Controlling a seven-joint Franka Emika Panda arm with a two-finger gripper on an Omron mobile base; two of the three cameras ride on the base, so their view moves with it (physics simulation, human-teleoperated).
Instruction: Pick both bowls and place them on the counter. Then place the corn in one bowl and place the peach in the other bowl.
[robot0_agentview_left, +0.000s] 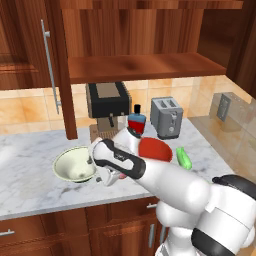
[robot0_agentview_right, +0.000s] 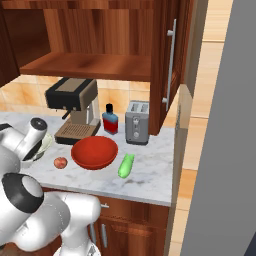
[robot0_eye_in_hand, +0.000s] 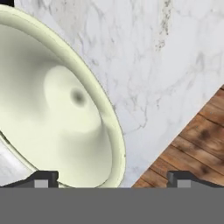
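The cream-white bowl (robot0_agentview_left: 72, 165) sits upright on the marble counter (robot0_agentview_left: 30, 185), left of my hand. My gripper (robot0_eye_in_hand: 113, 179) is open just above the bowl's near rim (robot0_eye_in_hand: 114, 131), which runs between the two fingertips without being held. In the left base view the gripper (robot0_agentview_left: 96, 169) hovers at the bowl's right edge. The red bowl (robot0_agentview_right: 94, 151) stands on the counter (robot0_agentview_right: 145, 180) to the right, with the peach (robot0_agentview_right: 60, 162) beside its left side and the green corn (robot0_agentview_right: 126, 165) beside its right. My arm partly hides the red bowl (robot0_agentview_left: 156, 149) in the left base view.
A coffee machine (robot0_agentview_left: 107, 105), a red and blue bottle (robot0_agentview_left: 136, 121) and a toaster (robot0_agentview_left: 166, 117) line the back wall. An open wooden cabinet shelf (robot0_agentview_left: 145, 65) hangs above them, with a closed cabinet to its left. The counter ends on the right past the corn (robot0_agentview_left: 184, 157).
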